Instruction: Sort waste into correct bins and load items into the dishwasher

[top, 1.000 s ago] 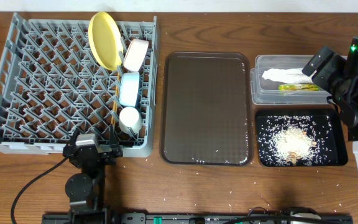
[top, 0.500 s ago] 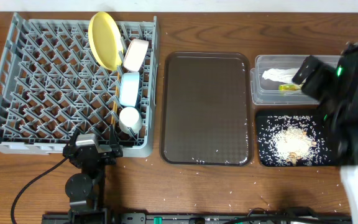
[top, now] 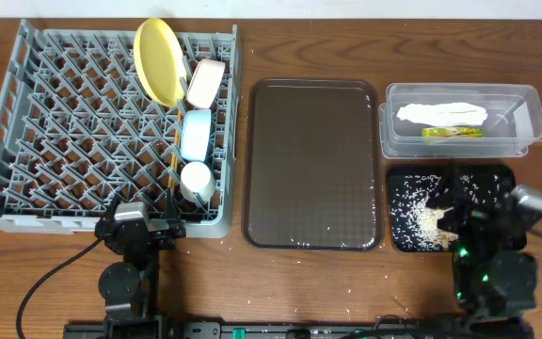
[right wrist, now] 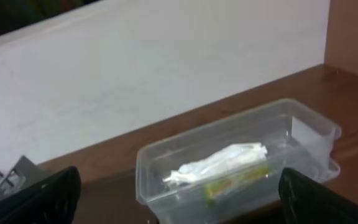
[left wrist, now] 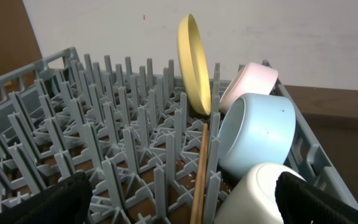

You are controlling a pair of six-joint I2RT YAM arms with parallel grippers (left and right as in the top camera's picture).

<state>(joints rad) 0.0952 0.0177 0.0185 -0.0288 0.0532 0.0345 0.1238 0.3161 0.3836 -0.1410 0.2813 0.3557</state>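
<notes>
The grey dish rack (top: 64, 122) holds the upright yellow plate (top: 158, 58), the pinkish bowl (top: 205, 83), the light blue bowl (top: 197, 132), the white cup (top: 197, 179) and the chopsticks (top: 174, 162). The clear tub (top: 525, 118) holds the white tissue (top: 440, 114) and the green-and-orange wrapper (top: 452, 132). The black tray (top: 403, 188) holds rice crumbs (top: 425, 219). My left gripper (top: 142, 229) is open and empty at the rack's front edge, facing the plate (left wrist: 194, 62) and blue bowl (left wrist: 257, 134). My right gripper (top: 476, 218) is open and empty, high over the black tray's front right, facing the tub (right wrist: 229, 162).
The dark brown serving tray (top: 313, 162) lies between the rack and the bins. Loose rice grains are scattered on the wooden table along its front edge (top: 346, 306). A white wall stands behind the table.
My right arm has swung from above the clear tub at the back right down to the front, over the black tray. The left arm has not moved.
</notes>
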